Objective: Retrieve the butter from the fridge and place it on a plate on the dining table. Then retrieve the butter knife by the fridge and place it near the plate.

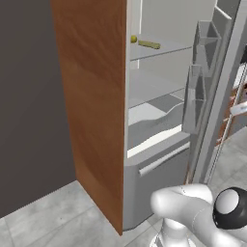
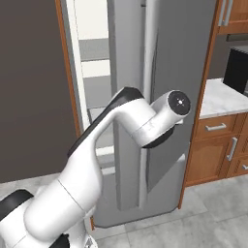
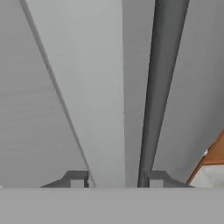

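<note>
Left base view: fridge (image 1: 159,164) door open, butter (image 1: 148,44) on upper shelf at 1 o'clock, not yet fetched. Gripper (image 3: 114,180) fingers straddle door edge, beside handle (image 3: 159,87); can't tell if clenched. Plate, knife steps all left.

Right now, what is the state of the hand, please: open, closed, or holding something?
Hand: its fingertips flank the fridge door's edge, beside the handle; a firm grip cannot be told.

On a grey fridge shelf (image 1: 161,49) (upper, inside the open door) lies the butter (image 1: 148,44), beside a small yellow ball (image 1: 133,39).
</note>
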### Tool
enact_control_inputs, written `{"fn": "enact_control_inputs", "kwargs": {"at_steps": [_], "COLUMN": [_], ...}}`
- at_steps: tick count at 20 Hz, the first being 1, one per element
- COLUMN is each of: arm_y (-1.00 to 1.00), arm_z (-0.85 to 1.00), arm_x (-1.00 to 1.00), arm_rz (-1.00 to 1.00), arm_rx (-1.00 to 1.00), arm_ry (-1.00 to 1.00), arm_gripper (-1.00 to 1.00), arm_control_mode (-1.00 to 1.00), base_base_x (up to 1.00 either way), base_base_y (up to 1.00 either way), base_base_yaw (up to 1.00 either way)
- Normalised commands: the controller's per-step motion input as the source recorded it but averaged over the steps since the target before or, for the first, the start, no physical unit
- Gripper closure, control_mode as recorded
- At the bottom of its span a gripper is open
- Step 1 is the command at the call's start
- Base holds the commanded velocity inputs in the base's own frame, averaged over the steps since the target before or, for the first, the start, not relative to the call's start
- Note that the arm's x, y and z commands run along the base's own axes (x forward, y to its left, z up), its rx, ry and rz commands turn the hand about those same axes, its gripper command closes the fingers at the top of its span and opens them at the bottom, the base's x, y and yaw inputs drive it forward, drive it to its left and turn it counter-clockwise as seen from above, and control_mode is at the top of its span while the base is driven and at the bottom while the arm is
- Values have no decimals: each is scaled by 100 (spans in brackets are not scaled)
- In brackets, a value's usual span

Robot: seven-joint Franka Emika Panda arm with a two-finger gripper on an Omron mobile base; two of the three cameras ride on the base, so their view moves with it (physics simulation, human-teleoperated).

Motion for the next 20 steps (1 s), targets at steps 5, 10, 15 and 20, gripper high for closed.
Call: {"fn": "enact_control_inputs", "kwargs": {"at_steps": [5,10,15,20], "arm_y": [-16,-3,-15,-9], "arm_z": [0,0,0,0], "arm_x": [-54,-24,-51,-48], "arm_rz": [0,-4,-23,-35], "arm_rx": [0,0,0,0], "arm_ry": [0,0,0,0], "arm_gripper": [-100,-100,-100,-100], "arm_control_mode": [-100,-100,-100,-100], "base_base_x": [0,0,0,0], "base_base_y": [0,0,0,0], "base_base_yaw": [0,0,0,0]}}
